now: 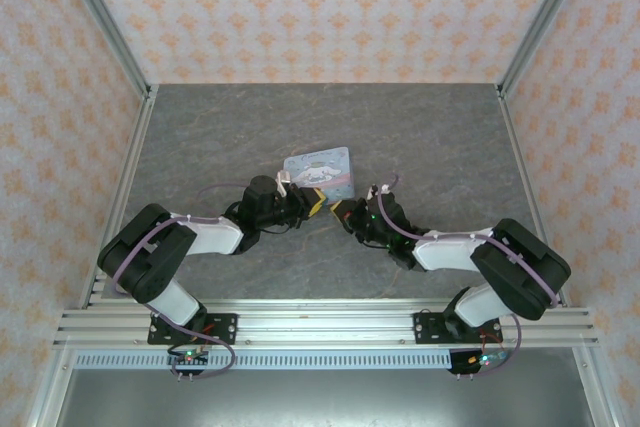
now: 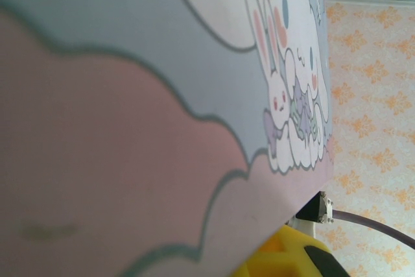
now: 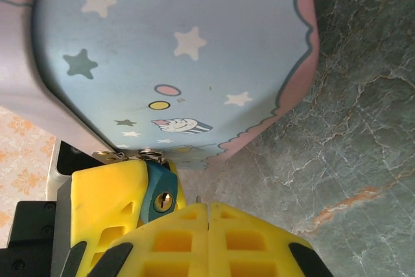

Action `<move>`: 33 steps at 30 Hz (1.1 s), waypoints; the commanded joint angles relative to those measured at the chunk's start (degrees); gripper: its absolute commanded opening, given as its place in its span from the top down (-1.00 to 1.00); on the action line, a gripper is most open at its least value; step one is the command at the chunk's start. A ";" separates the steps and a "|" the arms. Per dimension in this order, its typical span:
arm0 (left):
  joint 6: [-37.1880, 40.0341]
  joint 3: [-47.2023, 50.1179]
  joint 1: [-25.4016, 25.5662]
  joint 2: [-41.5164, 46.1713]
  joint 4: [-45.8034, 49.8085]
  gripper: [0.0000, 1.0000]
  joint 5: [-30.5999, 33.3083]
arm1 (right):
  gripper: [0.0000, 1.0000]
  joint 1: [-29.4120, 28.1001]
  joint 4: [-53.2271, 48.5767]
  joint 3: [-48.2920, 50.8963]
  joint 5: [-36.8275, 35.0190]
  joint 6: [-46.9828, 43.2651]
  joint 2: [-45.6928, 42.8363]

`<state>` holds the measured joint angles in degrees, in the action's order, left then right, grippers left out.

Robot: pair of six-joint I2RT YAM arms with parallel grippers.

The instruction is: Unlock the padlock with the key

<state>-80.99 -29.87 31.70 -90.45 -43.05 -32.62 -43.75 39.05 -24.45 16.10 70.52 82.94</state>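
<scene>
Right wrist view: my right gripper [image 3: 209, 207] has its fingers pressed fully together just beside the padlock [image 3: 157, 185], whose keyhole [image 3: 165, 200] faces me. A thin sliver [image 3: 198, 194] at the seam may be the key, which I cannot confirm, and my left gripper [image 1: 314, 204] pinches the padlock's blue body under the cartoon tin [image 3: 175, 50]. Risk, in my judgement: an off-axis approach would skid past the keyhole or twist the padlock loose; both arms reach inward, wrists meeting at the tin's near edge.
</scene>
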 commanded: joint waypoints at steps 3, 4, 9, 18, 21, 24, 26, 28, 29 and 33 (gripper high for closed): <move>0.66 -0.81 -0.55 2.13 -0.52 1.00 -1.22 | 1.00 -0.46 -0.08 -1.42 0.07 -0.21 -1.23; 0.74 -0.81 -0.58 2.17 -0.50 1.00 -1.22 | 1.00 -0.46 -0.32 -1.51 -0.01 -0.29 -1.41; 0.88 -0.72 -0.55 2.13 -0.37 1.00 -1.14 | 1.00 -0.44 -1.66 -1.31 -0.42 -0.71 -2.73; 0.92 -0.47 -0.57 2.48 -0.14 1.00 -1.04 | 1.00 -0.46 -2.30 -2.16 -0.41 -1.09 -2.69; 1.10 -0.39 -0.57 2.73 0.03 1.00 -1.04 | 1.00 -0.44 -2.52 -2.53 -0.28 -1.26 -2.74; 1.27 -0.30 -0.54 2.83 0.33 1.00 -0.87 | 1.00 -0.46 -3.01 -2.67 -0.36 -1.51 -3.07; 1.27 -0.20 -0.49 2.83 0.33 1.00 -0.89 | 1.00 -0.47 -3.44 -2.82 -0.45 -1.70 -3.42; 1.32 -0.19 -0.50 2.76 0.32 1.00 -0.86 | 1.00 -0.42 -3.80 -2.79 -0.58 -1.78 -3.66; 1.28 -0.17 -0.57 2.75 0.22 1.00 -0.86 | 1.00 -0.46 -3.97 -2.76 -0.72 -1.88 -3.76; 1.45 -0.07 -0.52 2.77 0.51 1.00 -0.78 | 1.00 -0.47 -4.82 -2.72 -0.74 -2.29 -4.18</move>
<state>-80.90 -29.85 31.70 -89.60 -41.76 -32.60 -43.75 35.31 -25.63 16.05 69.36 80.40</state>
